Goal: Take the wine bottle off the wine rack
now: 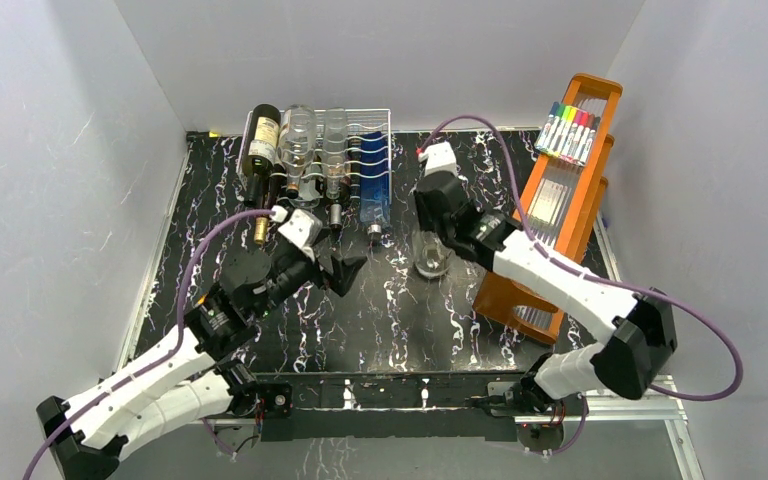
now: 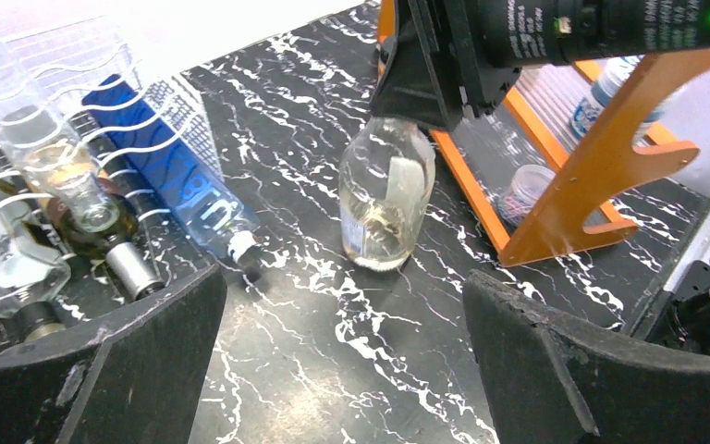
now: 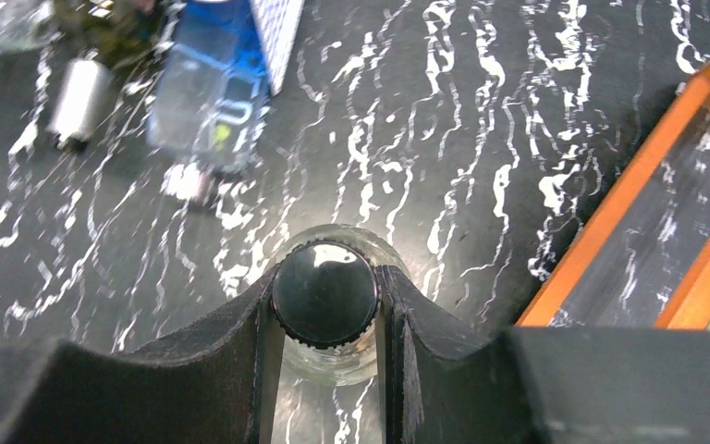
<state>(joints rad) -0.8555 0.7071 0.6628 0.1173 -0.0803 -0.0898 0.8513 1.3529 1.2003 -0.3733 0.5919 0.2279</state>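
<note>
**A:** Where is the wine bottle (image 1: 430, 256)?

**B:** Off the wine rack (image 1: 378, 120). It is held above the bench (image 1: 390, 320), right of the rack and nearer than it, just left of the orange wooden rack (image 1: 560, 215). It is clear glass with a black cap (image 3: 324, 292).

**A:** Who has it?

**B:** My right gripper (image 3: 325, 303). It comes down from above and is clenched on the neck, one finger on each side of the cap.

**A:** And your left gripper (image 2: 342, 310)?

**B:** Released, with its fingers spread wide and nothing between them. It hangs over the bench near the front of the wine rack and points toward the bottle, well apart from it.

**A:** What lies in the wine rack?

**B:** A dark labelled bottle (image 1: 262, 150) at its left end. Beside that are two clear bottles (image 1: 300, 140), and a blue bottle (image 1: 373, 190) at the right end. All lie on their sides with their necks pointing toward me.

**A:** Anything farther out?

**B:** Coloured markers (image 1: 568, 130) sit in a row near the top of the orange wooden rack, at the far right.
</note>
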